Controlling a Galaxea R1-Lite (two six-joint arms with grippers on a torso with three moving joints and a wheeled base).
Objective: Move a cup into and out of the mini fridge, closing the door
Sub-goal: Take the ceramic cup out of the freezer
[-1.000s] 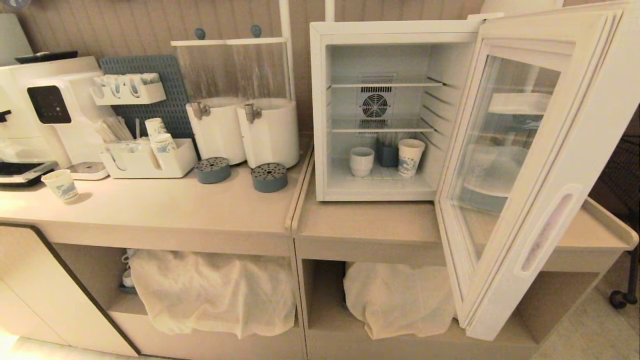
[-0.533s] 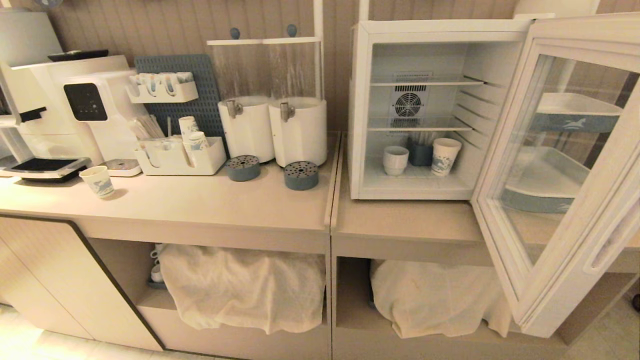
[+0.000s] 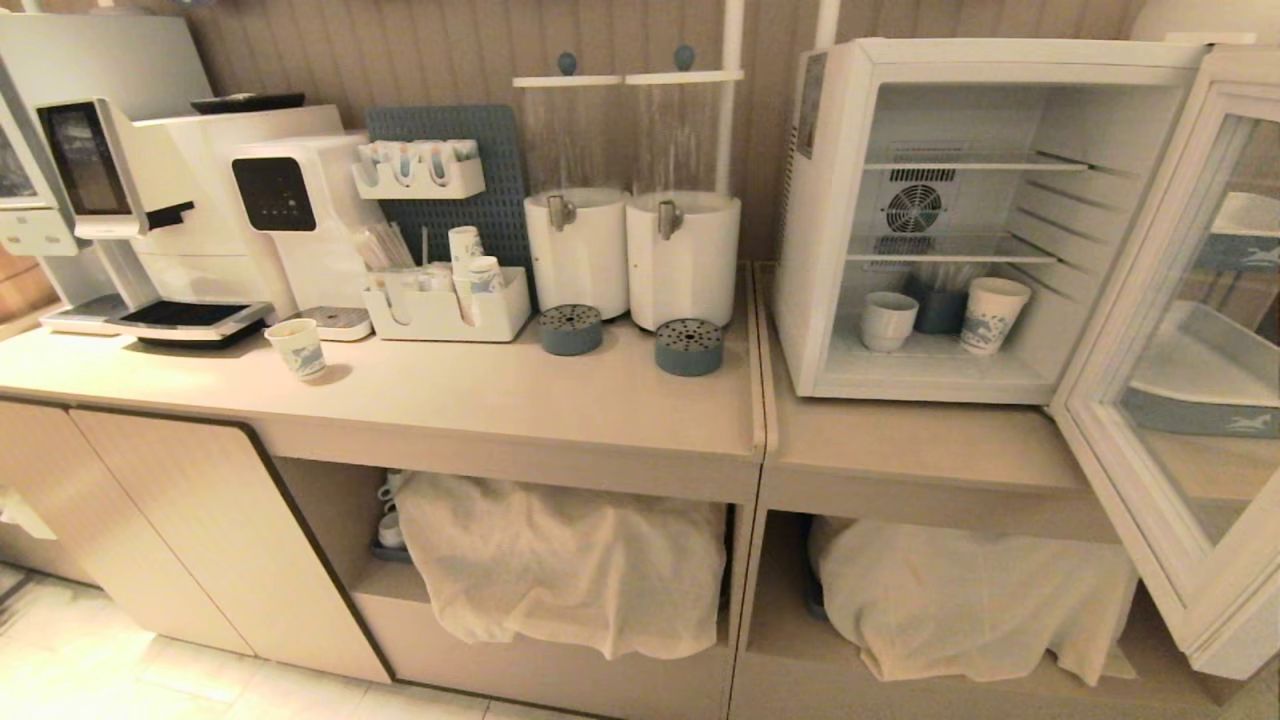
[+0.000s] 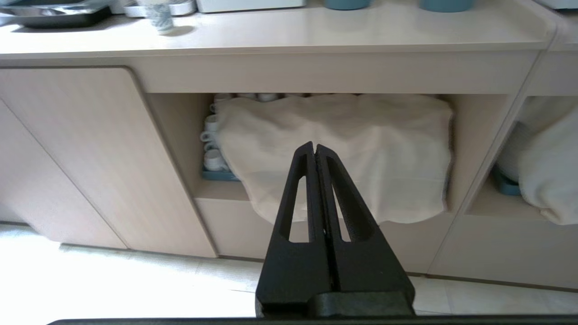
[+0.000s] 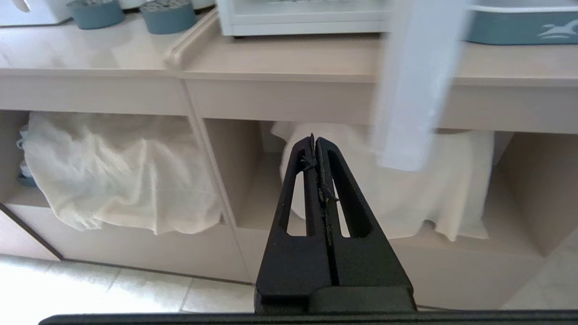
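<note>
Mini fridge [image 3: 800, 250] stands on the counter [image 3: 500, 390] at about 2 o'clock in the head view, door [image 3: 1180, 400] swung wide open toward 3 o'clock. Cup [image 3: 888, 321] sits upright on the fridge floor, left of a dark blue holder [image 3: 940, 310] and a printed paper cup [image 3: 990, 316], apart from both. Another paper cup [image 3: 296, 348] stands on the counter at 9 o'clock near the coffee machine [image 3: 160, 220]. Left gripper [image 4: 314, 149] is low before the cupboard shelf with draped cloth [image 4: 343, 149], fingers pressed together, holding nothing. Right gripper [image 5: 314, 141] likewise closed and empty, below the counter edge, near the door's lower corner.
</note>
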